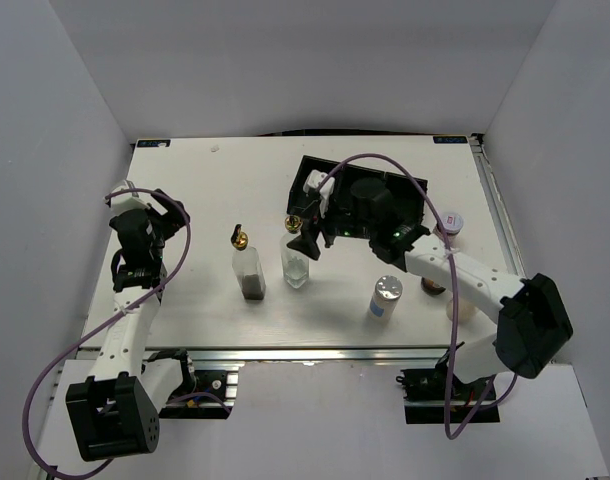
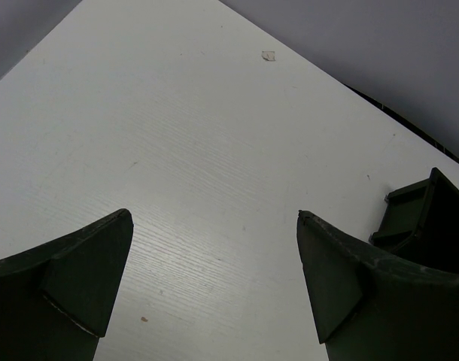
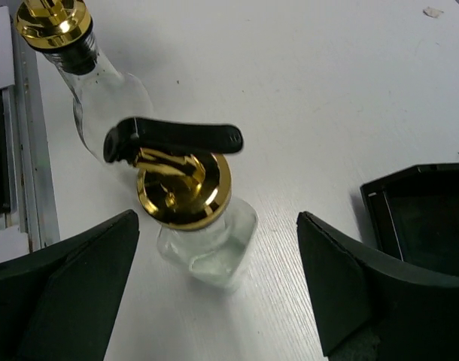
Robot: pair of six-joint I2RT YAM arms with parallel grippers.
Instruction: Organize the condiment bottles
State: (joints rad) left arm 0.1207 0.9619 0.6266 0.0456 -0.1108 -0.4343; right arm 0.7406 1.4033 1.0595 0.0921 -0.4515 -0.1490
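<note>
Near the middle of the desk [image 1: 205, 190], just beside the black tray [image 3: 429, 218], the right tool [image 3: 216, 222] is hovering spread wide over a gold-spouted glass bottle [image 3: 186, 188], touching nothing; the left tool [image 2: 214, 226] is hanging spread above the desk's left side.

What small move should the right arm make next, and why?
Probably lower the right gripper and close on the clear bottle. Its jaws stand open on either side of it, apparently not yet touching, and the black tray sits close by.
</note>
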